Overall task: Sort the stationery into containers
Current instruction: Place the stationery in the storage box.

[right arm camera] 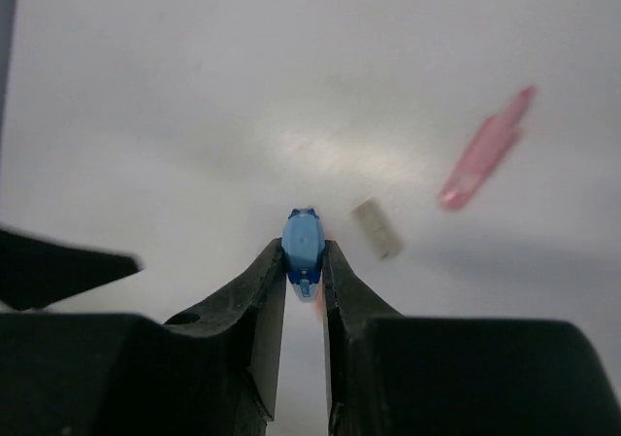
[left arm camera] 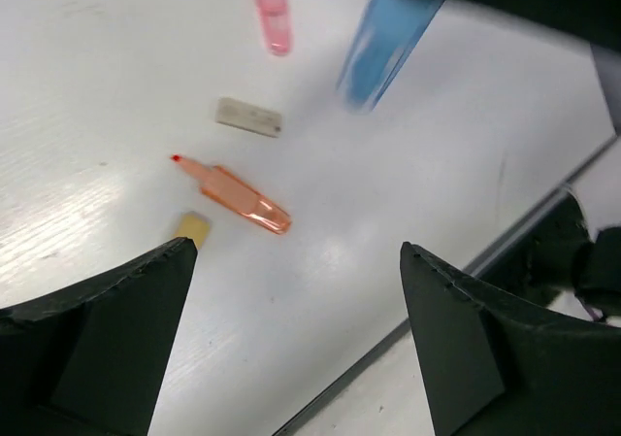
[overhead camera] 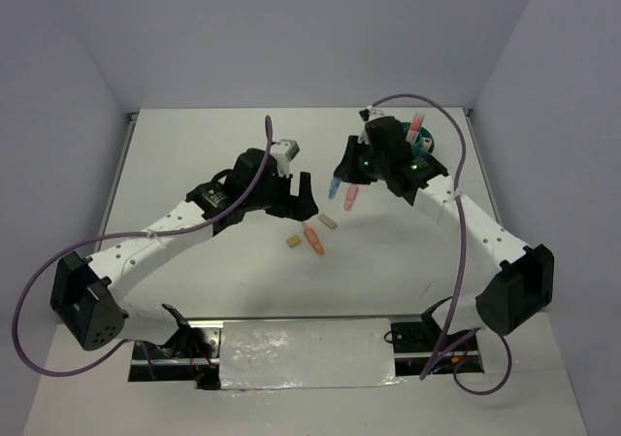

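A plain white table [overhead camera: 194,164] with a faint sheen sits in a corner of bare, pale lavender walls [overhead camera: 291,28], and a strip of silvery sheet [overhead camera: 306,352] lies along its near edge between the arm bases. The right pincer [right arm camera: 305,253] is clamped on a blue marker [right arm camera: 303,242], which it holds clear of the table. Just beyond its tips lie a grey eraser [right arm camera: 376,227] and a pink marker [right arm camera: 485,150]. The teal cup [overhead camera: 424,146] stands behind this arm, with pens poking out of it. The left pincer [left arm camera: 296,251] hovers with its fingers wide apart. Beneath it lie an orange marker [left arm camera: 233,195] and, beside that, a tan block [left arm camera: 192,227].
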